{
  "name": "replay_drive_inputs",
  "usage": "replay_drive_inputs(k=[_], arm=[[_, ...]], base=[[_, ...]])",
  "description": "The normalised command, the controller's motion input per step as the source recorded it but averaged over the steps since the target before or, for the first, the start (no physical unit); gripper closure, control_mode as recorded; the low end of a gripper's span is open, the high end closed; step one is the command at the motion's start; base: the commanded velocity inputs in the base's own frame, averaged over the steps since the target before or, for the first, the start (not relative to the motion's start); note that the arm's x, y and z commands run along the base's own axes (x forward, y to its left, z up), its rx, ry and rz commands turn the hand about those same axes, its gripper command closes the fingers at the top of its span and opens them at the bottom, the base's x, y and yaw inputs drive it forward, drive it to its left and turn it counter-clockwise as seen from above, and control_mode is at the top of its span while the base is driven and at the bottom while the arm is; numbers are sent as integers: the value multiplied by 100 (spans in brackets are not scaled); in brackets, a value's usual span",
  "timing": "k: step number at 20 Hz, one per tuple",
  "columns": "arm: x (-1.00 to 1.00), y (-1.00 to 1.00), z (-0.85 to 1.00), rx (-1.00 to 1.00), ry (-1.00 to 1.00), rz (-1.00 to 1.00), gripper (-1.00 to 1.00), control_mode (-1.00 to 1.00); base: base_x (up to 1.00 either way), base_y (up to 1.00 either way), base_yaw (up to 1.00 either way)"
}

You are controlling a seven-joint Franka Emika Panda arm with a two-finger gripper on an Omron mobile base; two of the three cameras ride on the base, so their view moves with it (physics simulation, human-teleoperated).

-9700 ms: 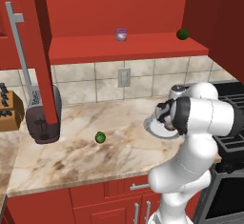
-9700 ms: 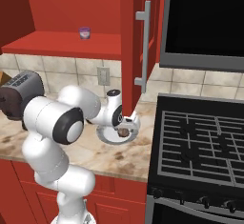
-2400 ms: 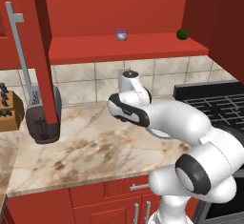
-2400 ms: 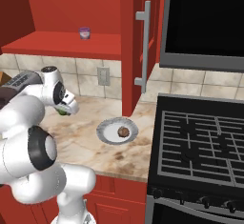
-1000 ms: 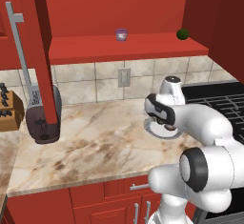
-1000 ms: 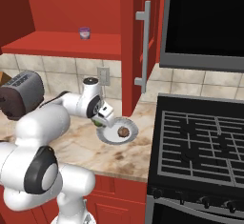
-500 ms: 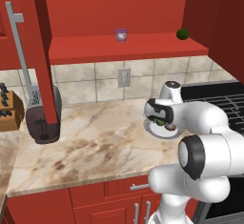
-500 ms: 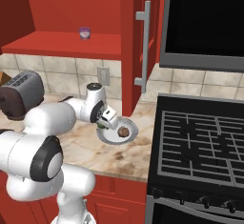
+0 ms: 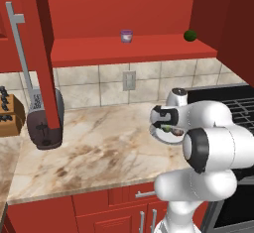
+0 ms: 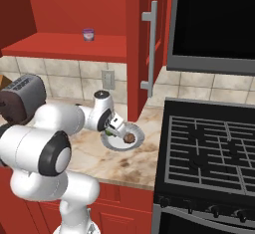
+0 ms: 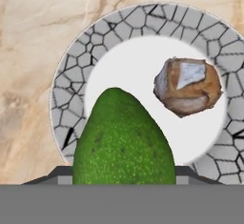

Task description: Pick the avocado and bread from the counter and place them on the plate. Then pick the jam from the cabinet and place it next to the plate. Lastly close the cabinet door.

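Note:
My gripper (image 11: 124, 171) is shut on the bright-green avocado (image 11: 123, 139), which hangs just above the near part of the plate (image 11: 71, 87). The brown bread (image 11: 188, 87) lies on the plate's white centre, apart from the avocado. In the right base view the gripper (image 10: 110, 128) sits over the left rim of the plate (image 10: 139, 137), with the bread (image 10: 129, 137) beside it. From the left base view the gripper (image 9: 166, 126) covers the back part of the plate (image 9: 160, 138). The jam (image 9: 127, 35) stands on the open cabinet's shelf (image 9: 99, 51).
A dark green ball (image 9: 189, 35) rests on the shelf's right end. The open cabinet door (image 9: 42, 53) hangs over a toaster (image 9: 44, 123); a knife block (image 9: 7, 115) is far left. The stove (image 10: 214, 153) borders the counter (image 10: 139, 163) on the right.
The gripper has carried the avocado a little further over the plate and lower. Bread, plate and jam have stayed put.

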Motion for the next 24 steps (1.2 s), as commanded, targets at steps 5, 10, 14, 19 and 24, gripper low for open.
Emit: replay_drive_inputs(k=[5,10,14,19,24], arm=[[11,-7,-17,0,0,0,100,-100],[12,0,-10,0,0,0,100,-100],[13,0,-15,0,0,0,100,-100],[11,0,-18,0,0,0,100,-100],[9,0,-12,0,0,0,-100,-100]], base=[[0,0,0],[0,0,0],[0,0,0],[0,0,0],[0,0,0]])
